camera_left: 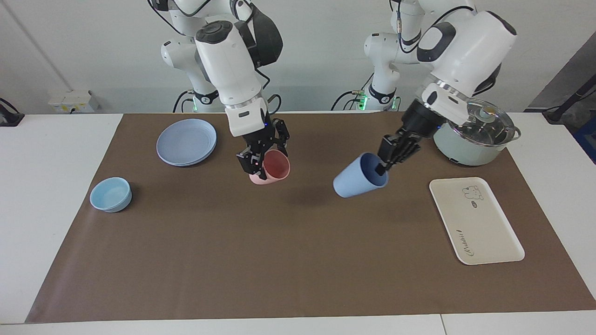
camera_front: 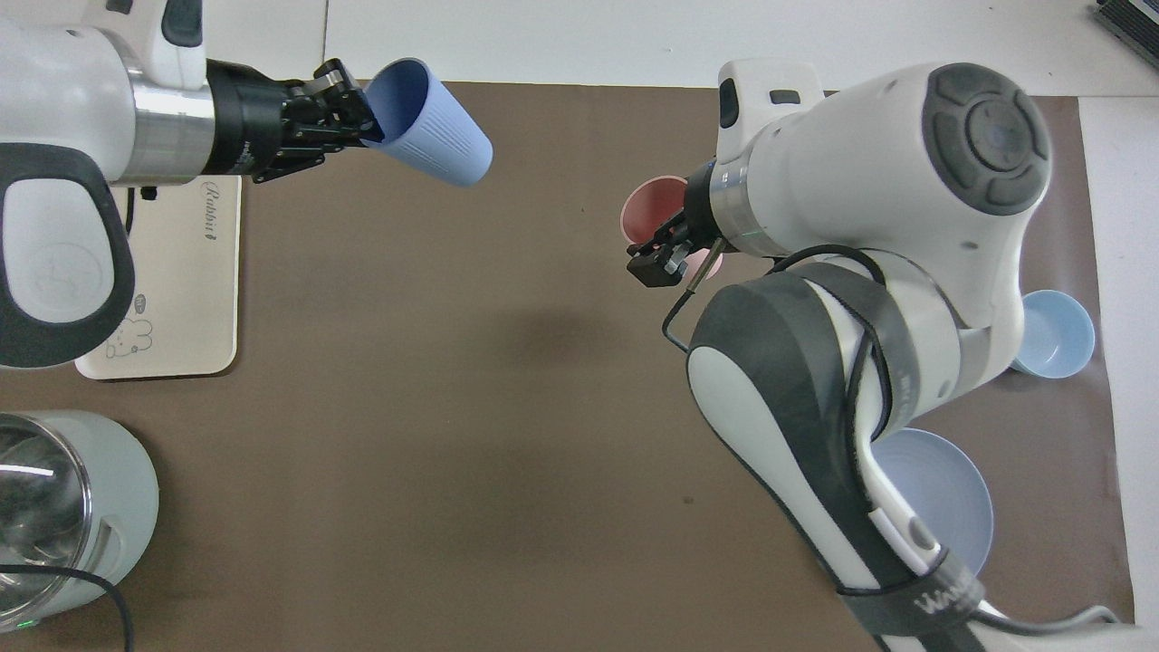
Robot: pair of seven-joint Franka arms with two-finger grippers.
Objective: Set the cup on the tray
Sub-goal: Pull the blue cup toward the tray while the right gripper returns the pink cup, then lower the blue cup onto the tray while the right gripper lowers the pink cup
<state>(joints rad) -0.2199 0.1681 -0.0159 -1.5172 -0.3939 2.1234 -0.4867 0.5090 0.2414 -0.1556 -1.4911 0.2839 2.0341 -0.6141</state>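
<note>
Cup (camera_left: 358, 177) tilted, mouth toward left claw (camera_left: 382, 166).

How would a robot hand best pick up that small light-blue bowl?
By its rim, coming straight down from above: the bowl sits upright and open-topped on the mat, low and wide, so one finger inside and one outside the thin wall should pinch it.
</note>
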